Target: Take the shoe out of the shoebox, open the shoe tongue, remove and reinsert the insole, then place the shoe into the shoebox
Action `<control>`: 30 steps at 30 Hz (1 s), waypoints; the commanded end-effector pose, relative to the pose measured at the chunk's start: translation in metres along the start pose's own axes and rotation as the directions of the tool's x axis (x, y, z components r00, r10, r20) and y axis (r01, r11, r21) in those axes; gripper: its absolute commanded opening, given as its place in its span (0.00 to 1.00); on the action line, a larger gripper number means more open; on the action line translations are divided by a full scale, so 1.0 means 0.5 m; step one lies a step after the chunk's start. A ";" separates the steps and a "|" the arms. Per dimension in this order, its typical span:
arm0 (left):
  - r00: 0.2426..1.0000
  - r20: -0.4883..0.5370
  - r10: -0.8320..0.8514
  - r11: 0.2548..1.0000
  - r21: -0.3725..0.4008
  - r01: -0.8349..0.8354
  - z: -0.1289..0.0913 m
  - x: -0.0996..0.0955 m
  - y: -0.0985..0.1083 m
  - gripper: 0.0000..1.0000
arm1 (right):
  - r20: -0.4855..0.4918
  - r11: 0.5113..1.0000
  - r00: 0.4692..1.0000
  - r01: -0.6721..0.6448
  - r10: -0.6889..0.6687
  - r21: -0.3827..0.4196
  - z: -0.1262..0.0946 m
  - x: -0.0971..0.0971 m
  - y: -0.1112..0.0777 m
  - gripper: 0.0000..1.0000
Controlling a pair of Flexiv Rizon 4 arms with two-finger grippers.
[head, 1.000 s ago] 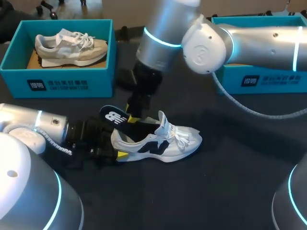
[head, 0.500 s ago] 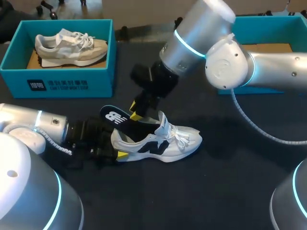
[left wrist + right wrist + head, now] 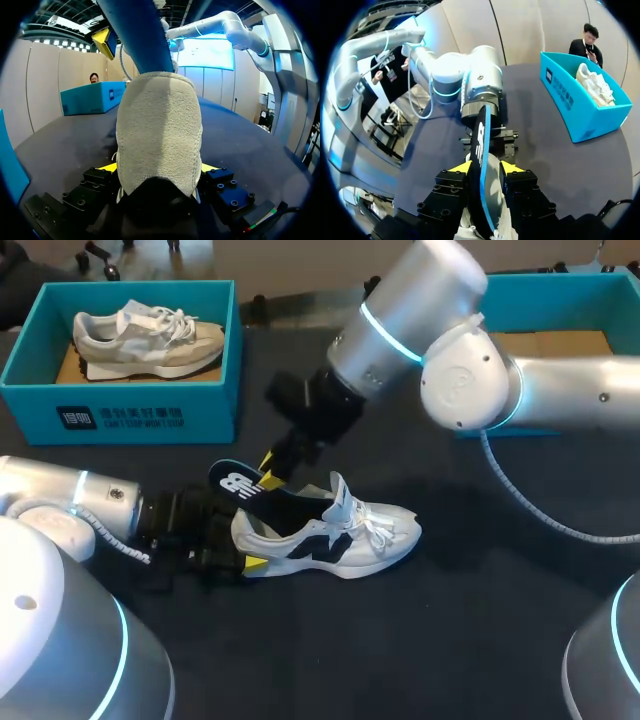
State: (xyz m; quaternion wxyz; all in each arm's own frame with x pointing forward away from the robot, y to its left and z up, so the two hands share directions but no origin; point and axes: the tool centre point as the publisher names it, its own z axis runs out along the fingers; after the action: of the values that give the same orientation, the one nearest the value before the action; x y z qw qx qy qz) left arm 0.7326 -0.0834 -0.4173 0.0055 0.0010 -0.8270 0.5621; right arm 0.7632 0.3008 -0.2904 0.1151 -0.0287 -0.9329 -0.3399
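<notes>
Insole (image 3: 240,486), pinched in our right pincer (image 3: 268,470), slants up out of the white sneaker (image 3: 340,538) along its length, our left pincer (image 3: 159,169) clamping the heel.

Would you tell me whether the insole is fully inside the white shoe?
Partly out: the insole sticks out over the heel of the shoe, pinched by the right pincer.

— How many shoes?
— Two: a white sneaker with black markings (image 3: 330,535) and a grey-and-beige sneaker (image 3: 150,337).
— Boxes?
— Two open teal cardboard boxes: the left shoebox (image 3: 120,415) and the right shoebox (image 3: 560,305).
— Anything else?
— One dark blue flat insole (image 3: 245,485). I also count my two yellow-tipped arms' ends: left end effector (image 3: 245,545), right end effector (image 3: 268,470).
</notes>
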 end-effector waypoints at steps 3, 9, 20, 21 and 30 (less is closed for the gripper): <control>1.000 0.001 -0.001 1.000 -0.002 0.001 0.001 0.000 -0.001 0.00 | 0.040 0.999 0.999 -0.012 0.014 -0.034 0.022 0.022 -0.007 0.32; 1.000 0.001 -0.001 1.000 -0.002 0.001 0.001 0.000 -0.001 0.00 | 0.047 0.999 0.999 -0.018 0.020 -0.049 0.034 0.030 -0.008 0.31; 1.000 0.001 -0.001 1.000 -0.002 0.001 0.001 0.000 -0.001 0.00 | 0.037 0.998 0.999 -0.030 0.031 -0.053 0.045 0.030 -0.019 0.01; 1.000 0.001 -0.001 1.000 -0.002 0.001 0.001 0.000 -0.001 0.00 | 0.036 0.998 0.999 -0.030 0.032 -0.053 0.046 0.029 -0.020 0.00; 1.000 0.001 -0.001 1.000 -0.002 0.001 0.001 0.000 -0.001 0.00 | 0.069 0.997 0.998 0.020 -0.015 -0.075 0.029 0.013 -0.001 0.00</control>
State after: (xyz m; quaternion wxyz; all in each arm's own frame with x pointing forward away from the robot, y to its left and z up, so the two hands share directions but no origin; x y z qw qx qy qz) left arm 0.7326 -0.0833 -0.4173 0.0055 0.0010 -0.8270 0.5621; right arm 0.7539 0.3099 -0.3020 0.0828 -0.0377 -0.9237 -0.3721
